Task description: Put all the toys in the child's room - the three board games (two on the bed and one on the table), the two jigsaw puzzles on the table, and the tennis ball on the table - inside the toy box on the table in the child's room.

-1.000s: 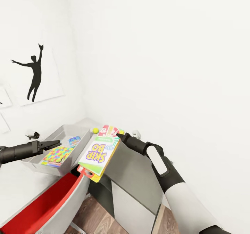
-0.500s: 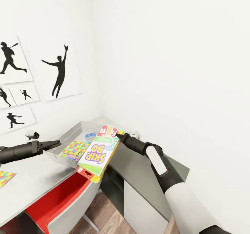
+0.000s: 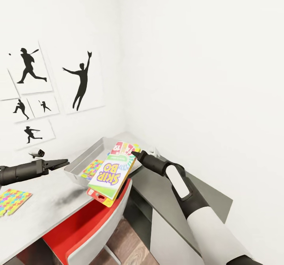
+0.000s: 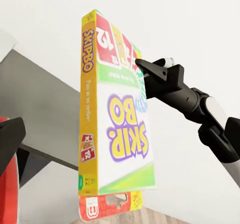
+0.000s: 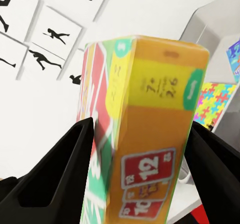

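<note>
View has swung left since a second ago; grey toy box (image 3: 79,166) now nearer centre. Right claw (image 3: 134,153) clenched on yellow-green Skip-Bo board game box (image 3: 112,172), carried beside it. Left claw (image 3: 63,162) empty, spread. Drop-in looks close.

**Three views, one shared box**

The head camera looks down over the counter (image 3: 47,202) corner. The left wrist camera faces the Skip-Bo box (image 4: 117,129) broadside, fairly near. The right wrist camera sights along that box's (image 5: 150,134) edge, very close.
</note>
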You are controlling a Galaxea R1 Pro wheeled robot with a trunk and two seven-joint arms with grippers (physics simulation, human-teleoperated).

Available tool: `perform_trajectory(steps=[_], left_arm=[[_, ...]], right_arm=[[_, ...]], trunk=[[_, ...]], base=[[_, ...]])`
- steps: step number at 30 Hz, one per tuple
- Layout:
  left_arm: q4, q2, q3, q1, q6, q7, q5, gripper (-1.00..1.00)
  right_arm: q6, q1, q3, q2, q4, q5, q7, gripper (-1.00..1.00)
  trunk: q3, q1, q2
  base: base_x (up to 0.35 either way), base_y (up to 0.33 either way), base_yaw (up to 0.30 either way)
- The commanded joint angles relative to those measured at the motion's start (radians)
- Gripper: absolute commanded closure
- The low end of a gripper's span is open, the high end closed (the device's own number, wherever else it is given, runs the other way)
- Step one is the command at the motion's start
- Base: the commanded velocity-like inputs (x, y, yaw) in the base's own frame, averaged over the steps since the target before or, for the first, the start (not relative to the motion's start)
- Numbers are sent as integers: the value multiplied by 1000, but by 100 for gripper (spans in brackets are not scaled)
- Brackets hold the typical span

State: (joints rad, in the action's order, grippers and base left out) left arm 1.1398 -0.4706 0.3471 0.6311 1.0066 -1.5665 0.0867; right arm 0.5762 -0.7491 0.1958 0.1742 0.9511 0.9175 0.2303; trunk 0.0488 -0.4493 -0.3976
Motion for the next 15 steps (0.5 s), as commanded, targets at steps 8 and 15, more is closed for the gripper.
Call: perform_trajectory(steps=[8,15], left_arm=[[0,0,1,0,12,-4,-1,-100],[0,-1,1,-1,11,-4,-1,-100]], right_arm=[[7,-6,-1,0,-1,3,-23,100],[10,-85,-2,0,-6,16,-108,100]], trunk=[[2,-1,-2],[2,-1,-2]], base=[[8,55,0],[113,104,0]])
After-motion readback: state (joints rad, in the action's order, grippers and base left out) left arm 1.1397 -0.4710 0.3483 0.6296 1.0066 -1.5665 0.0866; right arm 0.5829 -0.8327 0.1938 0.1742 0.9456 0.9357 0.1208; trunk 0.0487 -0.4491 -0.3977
